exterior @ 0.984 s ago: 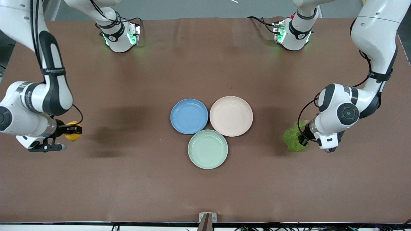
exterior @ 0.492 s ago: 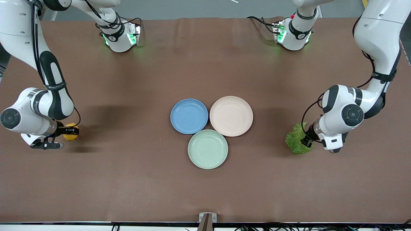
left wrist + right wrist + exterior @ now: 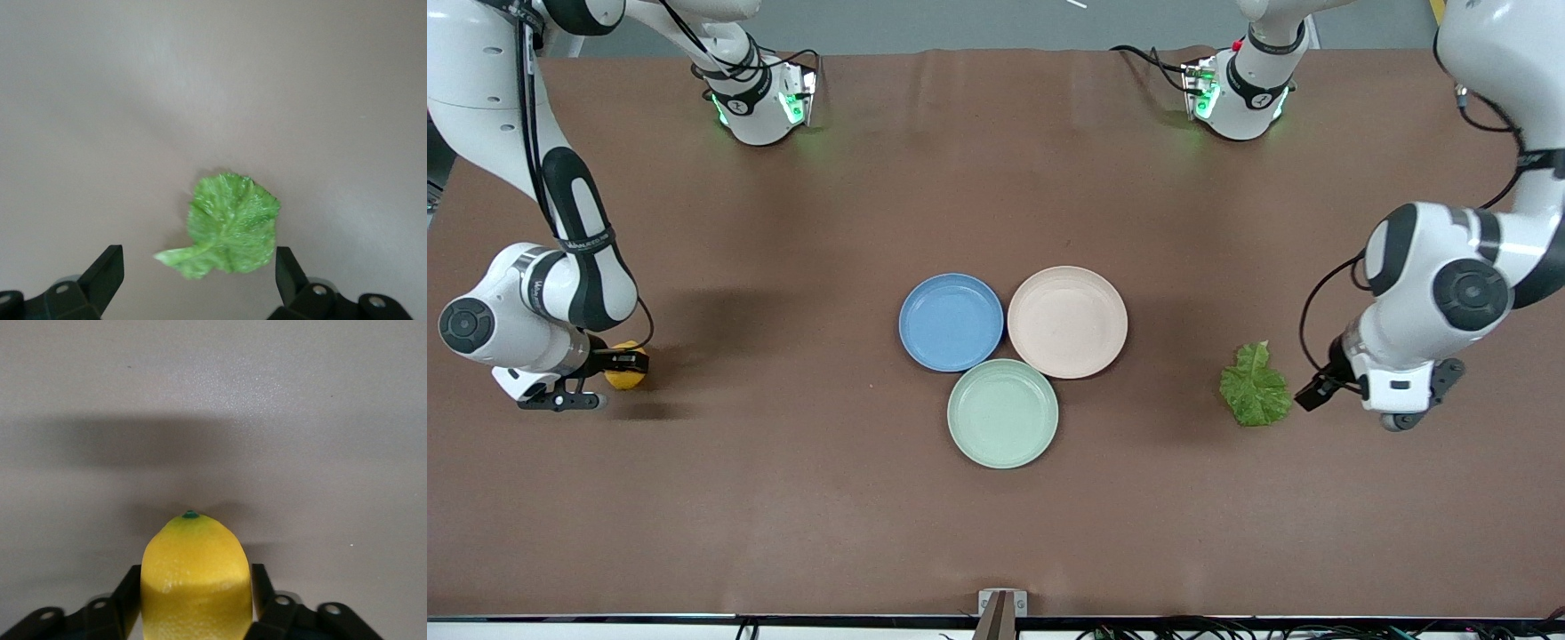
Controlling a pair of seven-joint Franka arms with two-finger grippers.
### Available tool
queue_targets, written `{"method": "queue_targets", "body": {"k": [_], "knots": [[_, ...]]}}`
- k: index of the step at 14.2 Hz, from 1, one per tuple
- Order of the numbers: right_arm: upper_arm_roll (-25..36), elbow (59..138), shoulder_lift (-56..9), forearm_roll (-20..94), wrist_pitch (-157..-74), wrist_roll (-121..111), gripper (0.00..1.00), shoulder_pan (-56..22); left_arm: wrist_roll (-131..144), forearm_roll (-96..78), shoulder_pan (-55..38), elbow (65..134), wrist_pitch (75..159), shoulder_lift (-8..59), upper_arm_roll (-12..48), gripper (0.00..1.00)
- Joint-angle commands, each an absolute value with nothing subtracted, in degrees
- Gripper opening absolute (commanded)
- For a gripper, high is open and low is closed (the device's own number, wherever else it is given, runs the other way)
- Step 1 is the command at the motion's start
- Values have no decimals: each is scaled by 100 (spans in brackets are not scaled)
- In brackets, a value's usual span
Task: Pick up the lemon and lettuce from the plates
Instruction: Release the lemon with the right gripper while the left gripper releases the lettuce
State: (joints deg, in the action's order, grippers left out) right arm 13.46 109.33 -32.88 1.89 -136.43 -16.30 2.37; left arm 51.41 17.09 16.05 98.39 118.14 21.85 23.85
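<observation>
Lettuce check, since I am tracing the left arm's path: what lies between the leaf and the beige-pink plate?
Nothing: in the front view only bare brown table separates the lettuce from the beige-pink plate. The open left gripper is beside the leaf.

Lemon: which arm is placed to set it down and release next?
Right. The right hand is shut on the lemon low over the table. The left hand is open, apart from the lettuce.

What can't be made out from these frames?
- Whether the lemon rests on the table or is just above it: the right pincer hides its underside in the right wrist view, and the arm covers much of it in the front view.
- The left pincer finger bases: cut off by the left wrist view's edge. It is open, clear of the lettuce.
</observation>
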Motion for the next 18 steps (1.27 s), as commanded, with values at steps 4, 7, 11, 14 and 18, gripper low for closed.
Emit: {"method": "queue_targets", "body": {"k": [4, 7, 11, 14, 18], "knots": [[1222, 10618, -1524, 149, -11307, -1697, 100, 89, 3569, 1705, 1617, 8501, 9856, 1899, 2644, 100], [1213, 10442, -706, 149, -10382, -1609, 100, -122, 2921, 1688, 1626, 8429, 9405, 1426, 2698, 100], [1213, 10241, -168, 149, -9776, -1004, 100, -544, 1689, 1170, 1862, 8429, 8966, 845, 2672, 100], [1213, 9643, -176, 114, -9072, -283, 100, -904, 1206, 1151, 1872, 8411, 8798, 633, 2672, 100], [1222, 9440, -202, 106, -9079, -308, 100, -914, 1028, 845, 1767, 8472, 8798, 362, 2523, 100]]}}
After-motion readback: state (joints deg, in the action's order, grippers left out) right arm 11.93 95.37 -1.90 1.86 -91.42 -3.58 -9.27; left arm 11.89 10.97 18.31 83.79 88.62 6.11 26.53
